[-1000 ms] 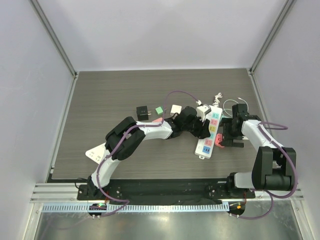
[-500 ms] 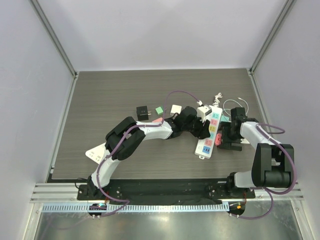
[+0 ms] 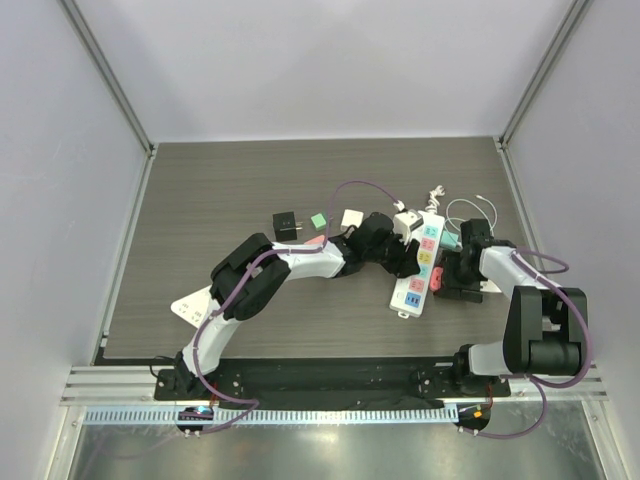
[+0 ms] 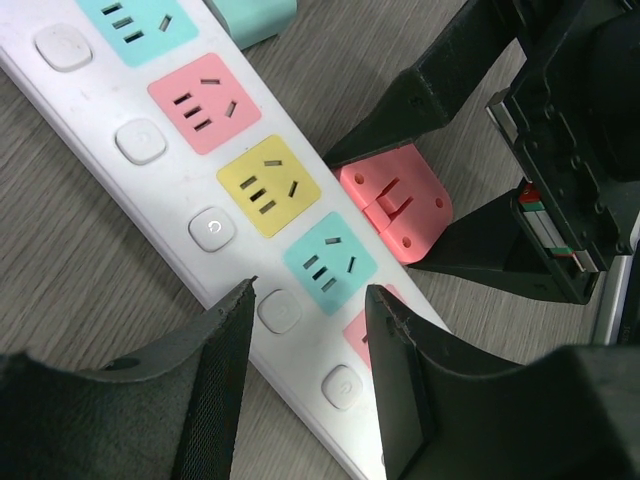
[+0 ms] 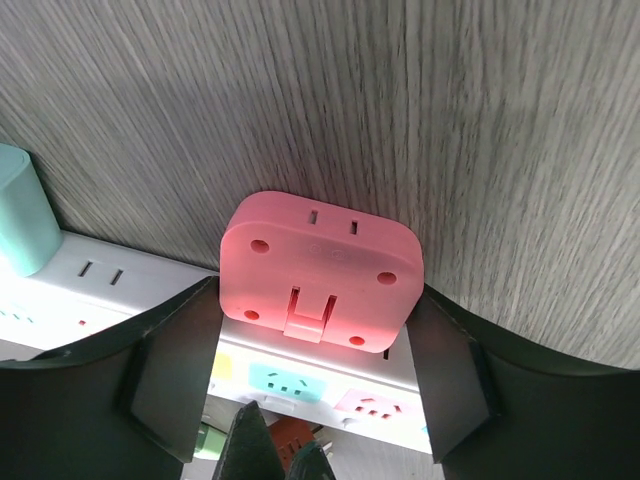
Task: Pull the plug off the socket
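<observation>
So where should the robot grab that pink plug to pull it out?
Grip the pink plug by its two flat side faces, coming from the side away from the power strip. It sticks out sideways from the strip's edge, so a straight pull away should probably free it. The right gripper is closing on those faces.

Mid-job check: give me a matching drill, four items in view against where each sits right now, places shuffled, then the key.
Things:
1. pink plug
2. power strip
3. black adapter
4. green block

Places:
A. loose on the table, just right of the black adapter
B. between the fingers of the right pincer
C. under the left pincer
D. loose on the table, farthest left of the four

Pairs: 1-B, 2-C, 3-D, 4-A
</observation>
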{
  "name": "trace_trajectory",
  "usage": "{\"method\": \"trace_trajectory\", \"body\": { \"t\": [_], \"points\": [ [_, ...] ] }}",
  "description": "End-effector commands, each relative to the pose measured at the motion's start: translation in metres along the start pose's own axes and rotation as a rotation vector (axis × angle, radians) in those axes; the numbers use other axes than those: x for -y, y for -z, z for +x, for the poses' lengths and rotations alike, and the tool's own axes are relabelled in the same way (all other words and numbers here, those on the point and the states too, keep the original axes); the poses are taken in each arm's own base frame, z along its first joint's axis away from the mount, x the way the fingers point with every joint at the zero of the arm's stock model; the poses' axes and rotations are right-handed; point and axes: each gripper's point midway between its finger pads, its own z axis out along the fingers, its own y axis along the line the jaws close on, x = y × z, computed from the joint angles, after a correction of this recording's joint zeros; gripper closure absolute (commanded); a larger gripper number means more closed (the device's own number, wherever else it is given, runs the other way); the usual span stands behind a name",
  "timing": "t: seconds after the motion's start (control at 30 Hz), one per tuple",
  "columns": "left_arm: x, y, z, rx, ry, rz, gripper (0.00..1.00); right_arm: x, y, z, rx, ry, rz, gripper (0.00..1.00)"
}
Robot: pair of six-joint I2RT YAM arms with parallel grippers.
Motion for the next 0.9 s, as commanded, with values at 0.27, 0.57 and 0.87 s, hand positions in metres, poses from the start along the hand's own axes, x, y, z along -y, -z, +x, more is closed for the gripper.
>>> {"method": "trace_trajectory", "body": {
  "t": [0.27,0.57,0.87],
  "points": [
    [-0.013,-0.005,0.002,0.044,0.061,-0.047,0.58,0.002,-0.003,-0.004,0.002,-0.06,-0.028,0.68],
    [-0.006,-0.017,0.008,0.023,0.107,-0.036,0.75,-0.003,-0.001,-0.003,-0.002,-0.041,-0.052,0.93],
    [-0.044,-0.017,0.039,-0.08,0.132,-0.231,0.81,-0.004,0.005,-0.013,0.043,-0.045,-0.097,0.99]
  ]
}}
